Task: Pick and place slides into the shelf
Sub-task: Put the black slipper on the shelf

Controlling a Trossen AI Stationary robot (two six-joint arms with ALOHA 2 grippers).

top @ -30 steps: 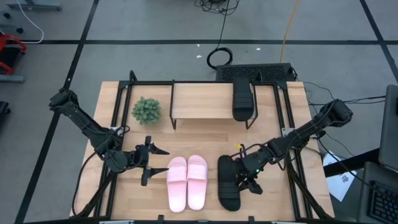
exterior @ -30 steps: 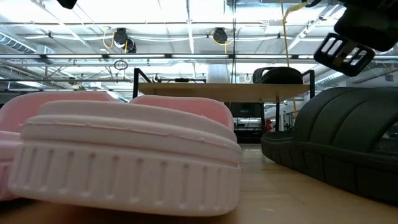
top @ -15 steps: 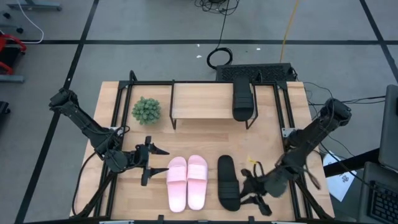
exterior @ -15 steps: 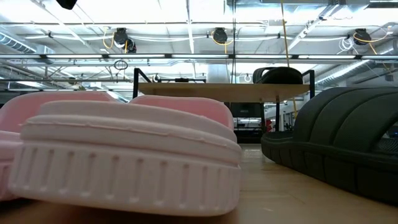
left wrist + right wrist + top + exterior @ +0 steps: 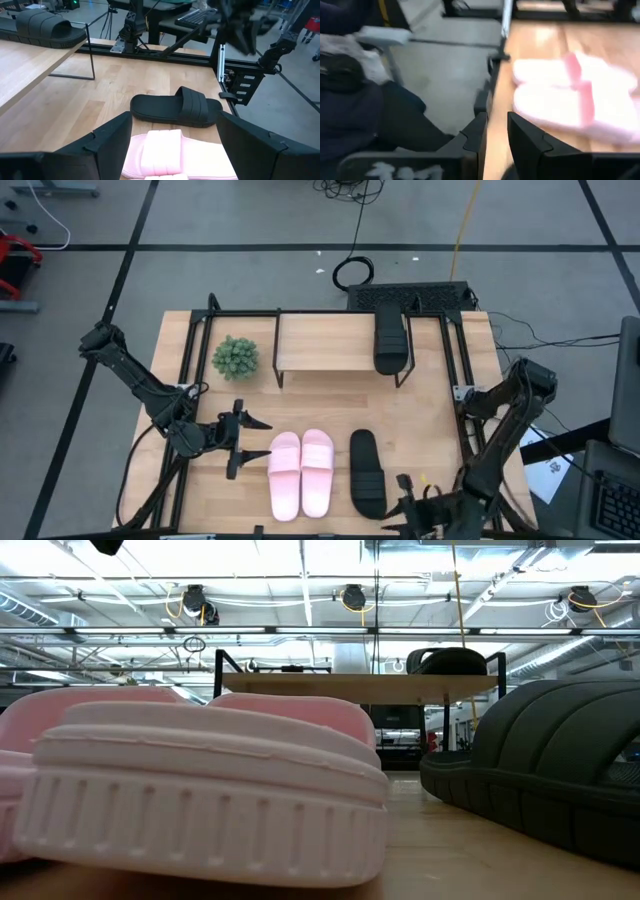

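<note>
Black slide now released on table, right end effector withdrawn, nearly together, empty, left end effector apart.

No text, label, brand, number or sign can be read anywhere in these views.

Both arms are matte black, built of slim jointed links with rounded housings at the joints. The left tool has two broad, flat, angular black fingers. The right tool has matching black fingers with stepped inner edges.
</note>
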